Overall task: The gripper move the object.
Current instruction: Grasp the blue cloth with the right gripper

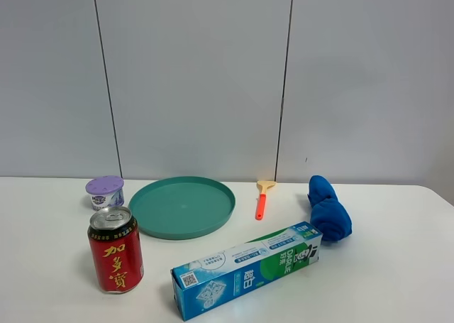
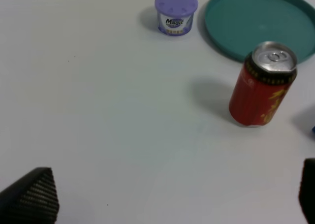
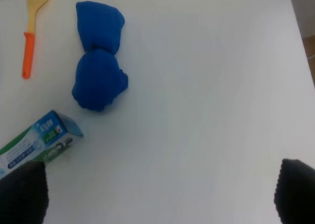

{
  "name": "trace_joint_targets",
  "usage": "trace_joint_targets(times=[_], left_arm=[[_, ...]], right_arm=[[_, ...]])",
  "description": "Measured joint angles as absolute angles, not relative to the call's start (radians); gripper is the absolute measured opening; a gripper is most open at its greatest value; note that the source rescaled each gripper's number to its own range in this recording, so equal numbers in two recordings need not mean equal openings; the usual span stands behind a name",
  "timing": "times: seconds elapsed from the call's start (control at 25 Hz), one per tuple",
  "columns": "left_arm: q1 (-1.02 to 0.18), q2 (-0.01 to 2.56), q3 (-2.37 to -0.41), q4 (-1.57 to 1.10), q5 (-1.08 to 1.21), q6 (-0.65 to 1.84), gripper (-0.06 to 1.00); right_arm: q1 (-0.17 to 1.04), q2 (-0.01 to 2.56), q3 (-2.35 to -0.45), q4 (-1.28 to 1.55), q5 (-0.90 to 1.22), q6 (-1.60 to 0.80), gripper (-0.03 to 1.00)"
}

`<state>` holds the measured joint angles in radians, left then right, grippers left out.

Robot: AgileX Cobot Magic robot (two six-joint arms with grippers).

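Approach step, nothing held. Left pincer (image 2: 167, 199) spread apart, can (image 2: 262, 84) ahead. Right pincer (image 3: 157, 194) spread apart, cloth (image 3: 98, 61) ahead. Next: descend, close.

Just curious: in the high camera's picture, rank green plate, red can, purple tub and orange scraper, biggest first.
1. green plate
2. red can, though nearest the camera
3. purple tub
4. orange scraper
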<state>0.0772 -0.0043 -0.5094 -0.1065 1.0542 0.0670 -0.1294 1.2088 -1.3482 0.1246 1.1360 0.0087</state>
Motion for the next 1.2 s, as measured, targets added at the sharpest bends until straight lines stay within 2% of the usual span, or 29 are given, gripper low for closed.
trace_joint_targets(times=[0.2, 0.52, 0.92, 1.2], left_arm=[[0.077, -0.004, -0.509, -0.106, 1.054, 0.067, 1.00], [0.077, -0.004, -0.509, -0.106, 1.054, 0.067, 1.00], [0.077, -0.004, -0.509, -0.106, 1.054, 0.067, 1.00], [0.077, -0.004, -0.509, -0.106, 1.054, 0.067, 1.00]], right_arm=[[-0.129, 1.420, -1.523, 0.125, 1.177, 0.009, 0.88], [-0.110, 1.717, -1.665, 0.156, 1.207, 0.043, 0.88], [0.119, 1.950, -1.683, 0.140, 1.062, 0.144, 0.88], [0.188, 2.065, -1.685, 0.000, 0.989, 0.303, 0.88]])
